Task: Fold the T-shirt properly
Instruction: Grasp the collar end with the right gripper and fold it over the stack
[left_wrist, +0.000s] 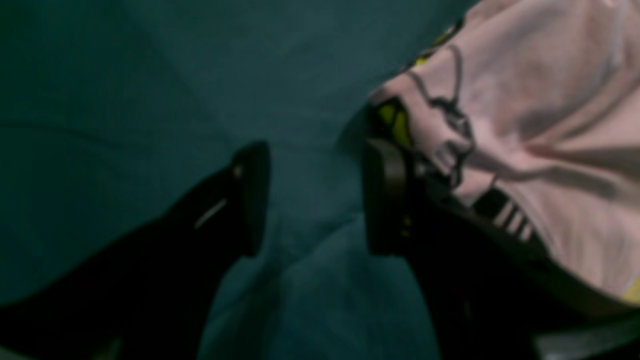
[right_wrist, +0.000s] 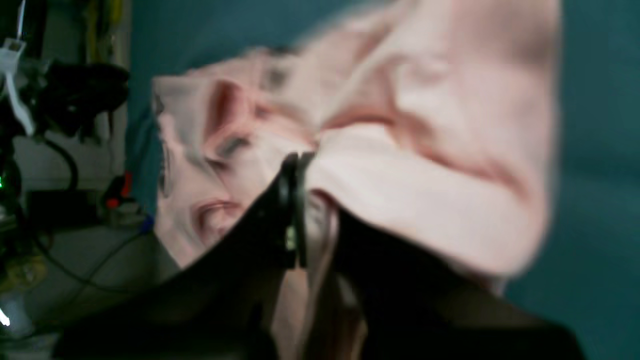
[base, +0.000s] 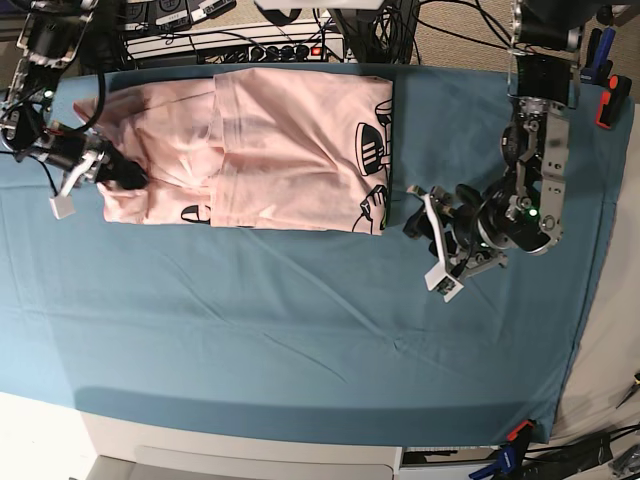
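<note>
T-shirt lies at the far side of the bench, on the teal cloth, partly folded: a flat pink panel sits over the middle, with a vertical fold edge running down it. Black print shows along the shirt's edge on the base view's right side. More print peeks out at the near hem.

Right hand is at the shirt's end on the base view's left, over the bunched sleeve area. Right wrist view: the fingers are pressed together with pink fabric pinched between them, so it's clenched on the T-shirt. The cloth there is rumpled and lifted into a ridge at the grip. Blurry frame, but the pinch is clear.

Left hand sits on the base view's right, just beside the shirt's printed edge, well above the teal cloth. Left wrist view: the two fingers stand well apart with only teal cloth between them, so it's released, holding nothing. The pink shirt edge with black and yellow print lies just beside the outer side of one finger. It doesn't touch; the view is soft.

Teal cloth has light creases across the near half. Cables and a power strip run along the far edge behind the shirt.
</note>
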